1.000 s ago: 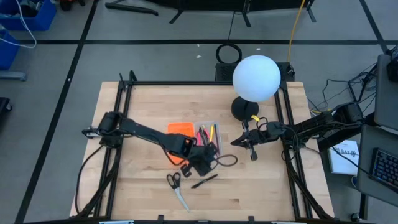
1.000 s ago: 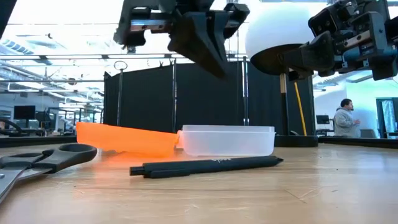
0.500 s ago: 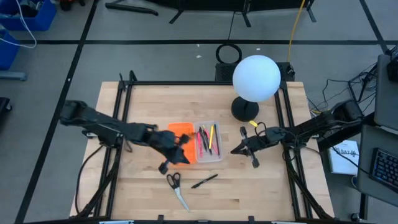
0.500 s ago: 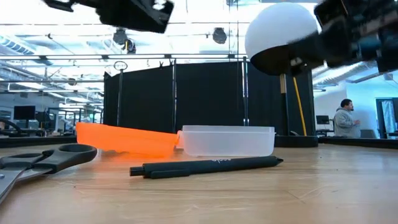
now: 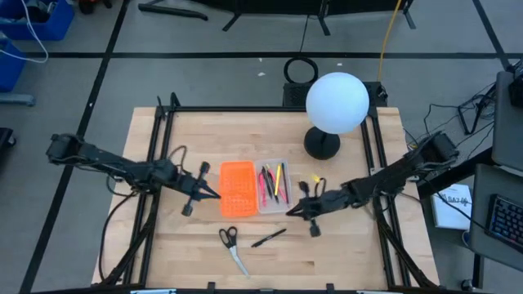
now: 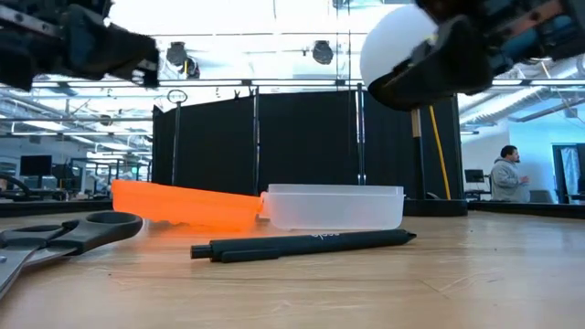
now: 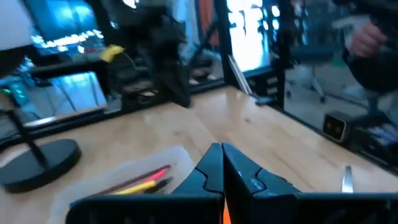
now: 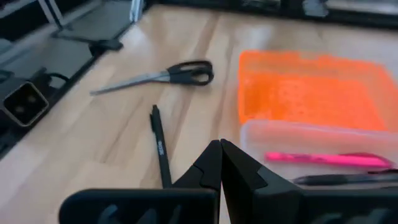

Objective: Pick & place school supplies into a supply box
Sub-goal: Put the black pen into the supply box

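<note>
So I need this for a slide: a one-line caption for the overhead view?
Both arms flank the open supply box; scissors and black pen remain on the table.

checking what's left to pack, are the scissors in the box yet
No, in the high view the scissors lie on the bare table, apart from the box, beside the black pen.

My light wooden table (image 5: 343, 245) carries the orange-and-translucent plastic supply box (image 5: 254, 188), black-handled silver scissors (image 5: 230, 246), a black pen (image 5: 268, 238), and the white globe lamp's black base (image 5: 321, 144).
</note>
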`<state>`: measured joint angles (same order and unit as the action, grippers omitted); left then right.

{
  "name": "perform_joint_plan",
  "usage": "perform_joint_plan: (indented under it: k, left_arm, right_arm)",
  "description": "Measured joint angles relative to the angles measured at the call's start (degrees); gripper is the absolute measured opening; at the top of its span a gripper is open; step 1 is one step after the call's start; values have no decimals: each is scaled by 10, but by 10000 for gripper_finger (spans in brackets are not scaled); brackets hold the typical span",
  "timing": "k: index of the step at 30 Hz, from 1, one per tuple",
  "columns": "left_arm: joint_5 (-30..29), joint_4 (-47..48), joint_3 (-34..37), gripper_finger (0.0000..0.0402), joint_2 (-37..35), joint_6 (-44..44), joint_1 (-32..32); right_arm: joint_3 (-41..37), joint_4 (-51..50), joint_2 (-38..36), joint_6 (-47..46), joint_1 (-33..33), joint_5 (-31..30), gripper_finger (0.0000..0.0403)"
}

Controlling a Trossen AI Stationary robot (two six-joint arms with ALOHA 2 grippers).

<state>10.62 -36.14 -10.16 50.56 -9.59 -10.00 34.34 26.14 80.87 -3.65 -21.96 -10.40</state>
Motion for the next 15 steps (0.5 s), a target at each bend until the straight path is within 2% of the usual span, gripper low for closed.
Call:
perform_joint_plan:
  k: [4, 8, 11, 15]
  left_arm:
    - [-8, -5, 54, 1, -65, 12, 2]
    - [-14, -33, 91, 1, -116, 0, 8]
    - [-43, -27, 95, 1, -135, -4, 10]
    - [-70, -37, 96, 1, -143, -1, 10]
  right_arm:
    - [100, -104, 75, -28, 1, 16, 0]
    - [236, -297, 147, -46, 2, 19, 0]
    - [324, -395, 192, -32, 2, 35, 0]
    - [384, -448, 223, 17, -6, 67, 0]
